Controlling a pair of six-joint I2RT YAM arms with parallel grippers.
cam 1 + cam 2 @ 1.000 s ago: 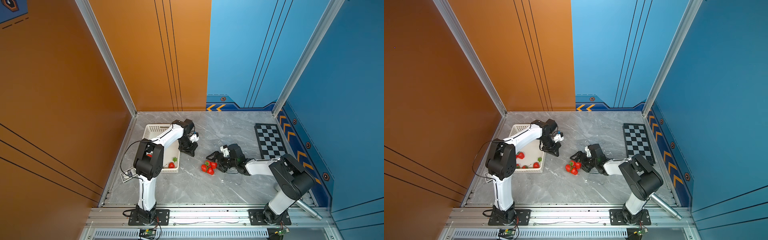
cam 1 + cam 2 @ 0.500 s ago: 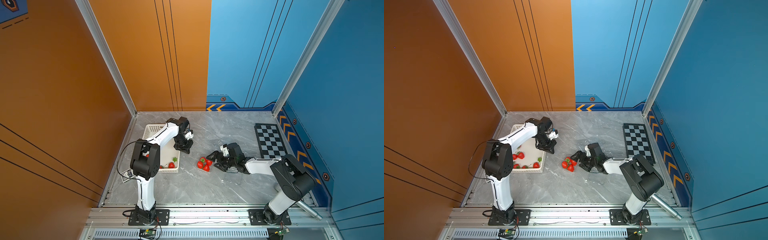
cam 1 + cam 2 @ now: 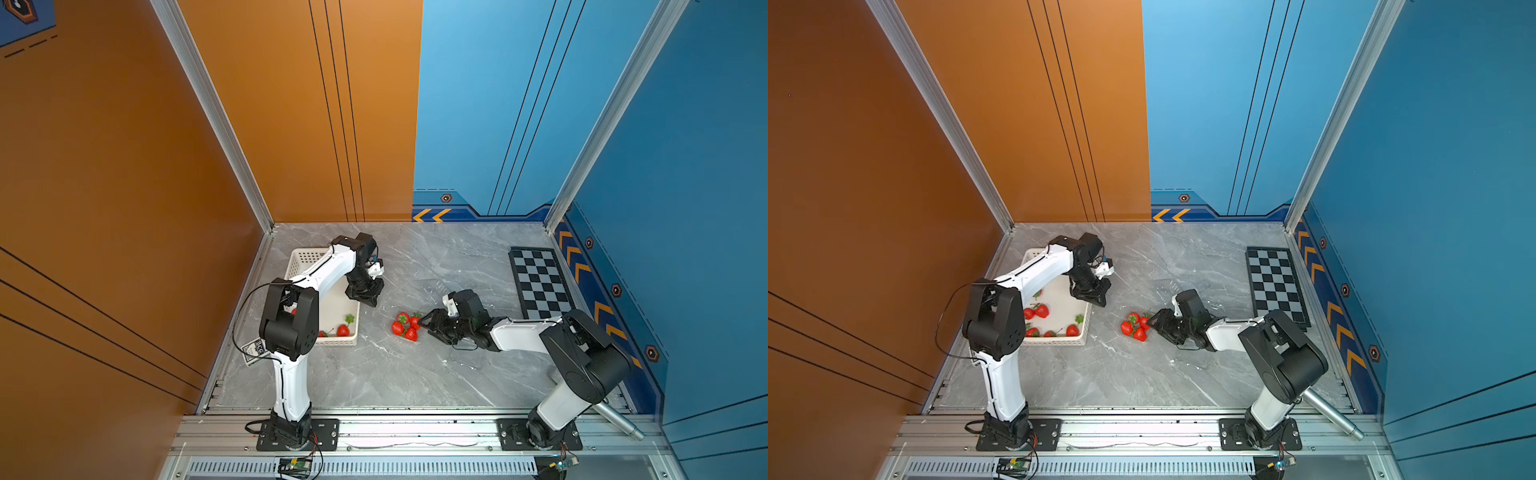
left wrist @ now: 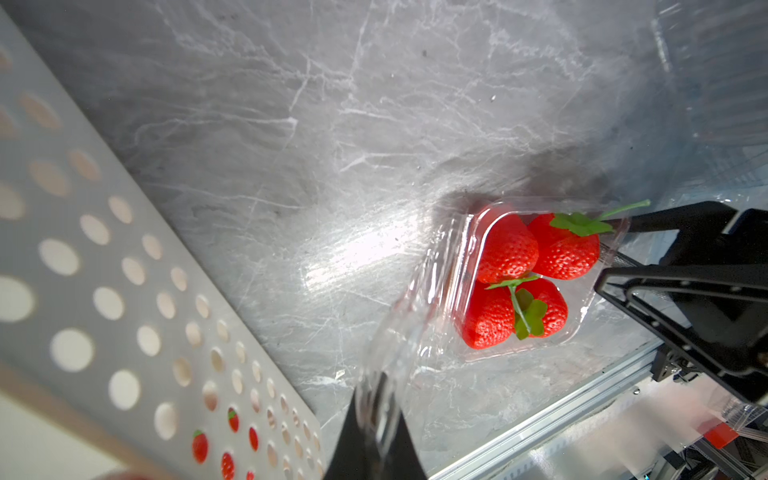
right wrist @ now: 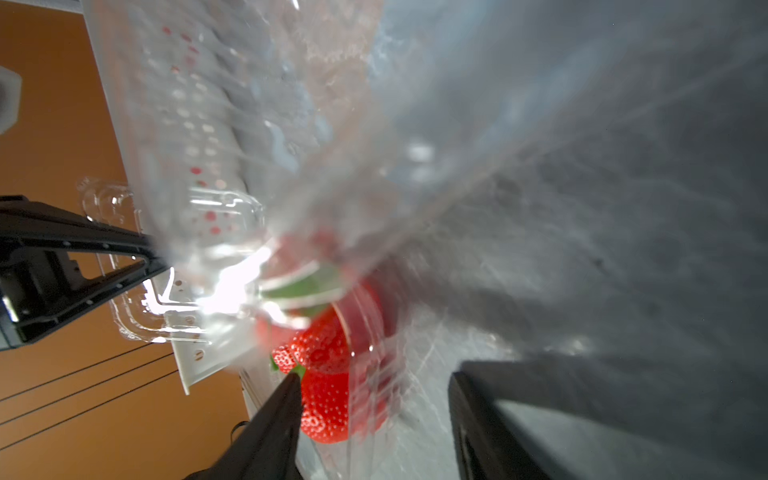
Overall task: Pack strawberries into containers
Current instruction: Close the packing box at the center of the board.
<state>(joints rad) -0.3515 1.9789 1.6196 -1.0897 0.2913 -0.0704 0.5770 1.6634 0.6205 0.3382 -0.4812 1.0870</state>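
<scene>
Several red strawberries lie in one clear clamshell of the containers, in the middle of the table. My left gripper is shut on that container's open lid, beside the basket's near corner. On the opposite side my right gripper stands open. The container's wall stands between its jaws. One of its fingers lies against the berry side and the other stands clear of the plastic.
A white perforated basket at the left holds more strawberries. Another clear container lies further off. A checkerboard mat lies at the right, a card deck by the left rail.
The container with its berries has slid left toward the basket, pulled by the left gripper on the lid. The right gripper stayed nearly in place, and its jaws have narrowed.
</scene>
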